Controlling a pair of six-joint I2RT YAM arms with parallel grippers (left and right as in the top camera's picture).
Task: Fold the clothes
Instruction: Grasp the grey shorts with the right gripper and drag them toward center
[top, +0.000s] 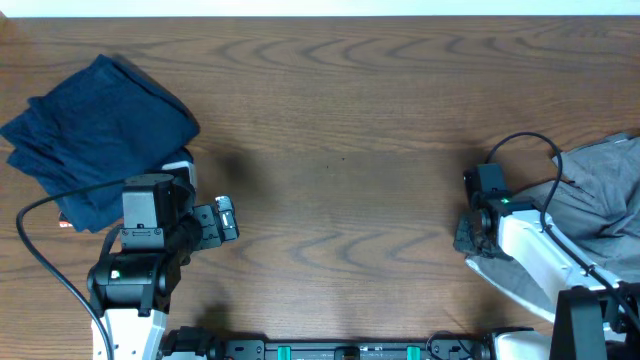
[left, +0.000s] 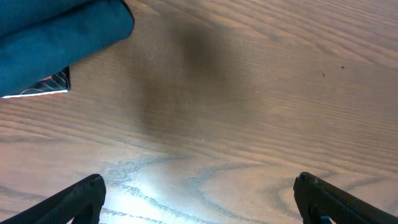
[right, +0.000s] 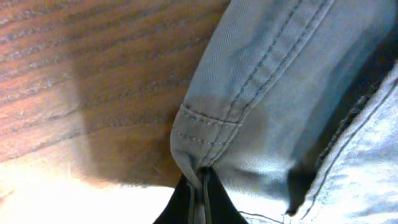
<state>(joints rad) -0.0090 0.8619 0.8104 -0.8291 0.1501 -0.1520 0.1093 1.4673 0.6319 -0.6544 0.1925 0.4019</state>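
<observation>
The grey shorts (top: 605, 195) lie bunched at the table's right edge, partly out of the overhead view. My right gripper (top: 474, 232) is shut on a stitched hem corner of the shorts (right: 261, 93); in the right wrist view its fingers (right: 200, 193) pinch the fabric between them just above the wood. My left gripper (top: 225, 220) is open and empty over bare table at the lower left; its two dark fingertips (left: 199, 199) show wide apart in the left wrist view.
A pile of dark navy folded garments (top: 95, 130) lies at the far left, also showing in the left wrist view (left: 56, 31) with a small card (left: 53, 84) under it. Black cables loop by both arms.
</observation>
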